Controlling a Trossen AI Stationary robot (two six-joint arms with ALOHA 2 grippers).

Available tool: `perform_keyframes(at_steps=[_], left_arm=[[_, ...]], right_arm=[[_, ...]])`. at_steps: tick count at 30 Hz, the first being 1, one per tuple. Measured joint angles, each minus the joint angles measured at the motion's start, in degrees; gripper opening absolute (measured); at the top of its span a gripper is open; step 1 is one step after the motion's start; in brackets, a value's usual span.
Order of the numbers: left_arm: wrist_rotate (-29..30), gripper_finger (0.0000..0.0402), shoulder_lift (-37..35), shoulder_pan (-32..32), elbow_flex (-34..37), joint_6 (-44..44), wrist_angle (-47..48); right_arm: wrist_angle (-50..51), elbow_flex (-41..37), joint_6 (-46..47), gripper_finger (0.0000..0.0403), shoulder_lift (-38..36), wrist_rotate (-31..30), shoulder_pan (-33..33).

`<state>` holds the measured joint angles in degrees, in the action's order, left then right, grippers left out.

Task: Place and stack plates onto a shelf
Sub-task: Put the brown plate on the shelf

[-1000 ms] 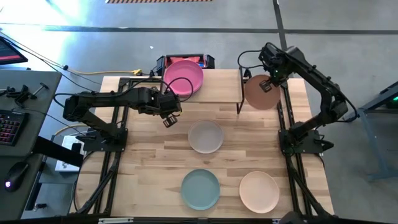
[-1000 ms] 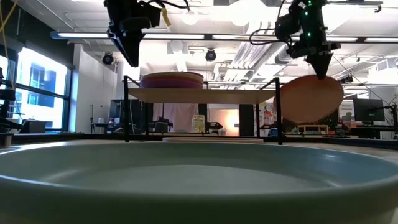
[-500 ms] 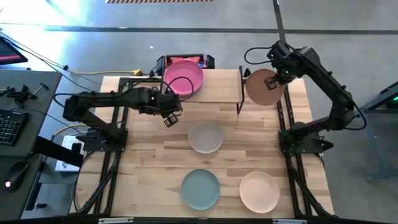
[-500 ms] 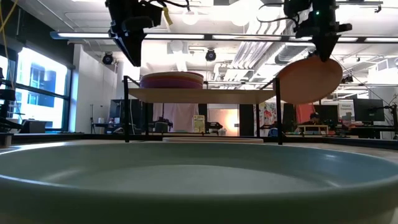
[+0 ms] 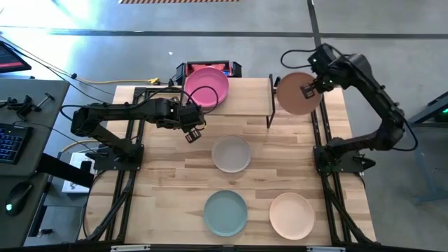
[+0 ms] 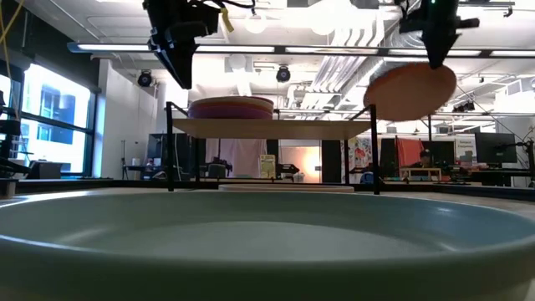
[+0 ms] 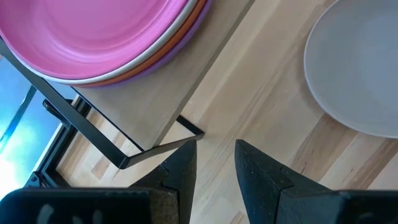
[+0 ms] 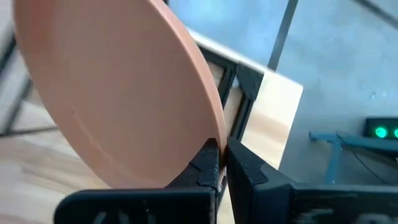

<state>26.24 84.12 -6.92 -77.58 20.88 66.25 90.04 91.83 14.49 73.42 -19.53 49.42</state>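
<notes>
A terracotta plate (image 5: 297,94) (image 6: 410,92) (image 8: 118,93) hangs in the air off the shelf's right end, held by my right gripper (image 5: 308,89) (image 6: 436,60) (image 8: 222,152), which is shut on it. The shelf (image 5: 245,98) (image 6: 276,128) carries a stack of plates with a pink one on top (image 5: 206,87) (image 6: 232,107) (image 7: 93,37) on its left half. My left gripper (image 5: 190,131) (image 6: 178,71) (image 7: 214,165) hovers open in front of the shelf's left part, touching nothing. Grey (image 5: 232,154), teal (image 5: 225,213) and peach (image 5: 292,215) plates lie flat on the table. My right gripper pinches the terracotta plate's rim (image 8: 214,130) between its two fingers (image 8: 208,163), coming from above and pointing down. The plate is lifted clear and tilted, reaching from the fingers toward the shelf, higher than the shelf top.
The shelf's right half (image 5: 255,94) is bare wood. A red and black box (image 5: 227,68) sits behind the shelf. The teal plate's rim (image 6: 267,242) fills the foreground of the low view. Black frame rails (image 5: 322,140) run along the table's sides.
My right gripper has risen with the terracotta plate and drifted slightly toward the table's right and far edges. The plate, earlier hanging below the shelf top's height, now rides above it and sits less steeply tilted.
</notes>
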Motion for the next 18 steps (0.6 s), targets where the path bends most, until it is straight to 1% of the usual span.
perform_keyframes(at_steps=[7,10,14,18], left_arm=[[0.0,0.0099,0.0,0.0,0.0,0.0,-0.2],[0.0,0.0099,0.0,-0.2,0.0,0.0,-0.2],[0.0,0.0099,0.0,-0.2,0.0,0.0,-0.2],[0.0,0.0099,0.0,-0.2,0.0,0.0,-0.2]], right_arm=[[-0.4,11.1,0.7,0.0000,-0.5,0.1,-0.8],[-2.3,14.7,0.7,0.0000,-0.3,1.6,-0.8],[-5.5,16.9,0.5,0.0000,-0.3,4.1,-0.8],[-9.3,16.0,0.5,0.0000,-0.2,7.8,-0.8]])
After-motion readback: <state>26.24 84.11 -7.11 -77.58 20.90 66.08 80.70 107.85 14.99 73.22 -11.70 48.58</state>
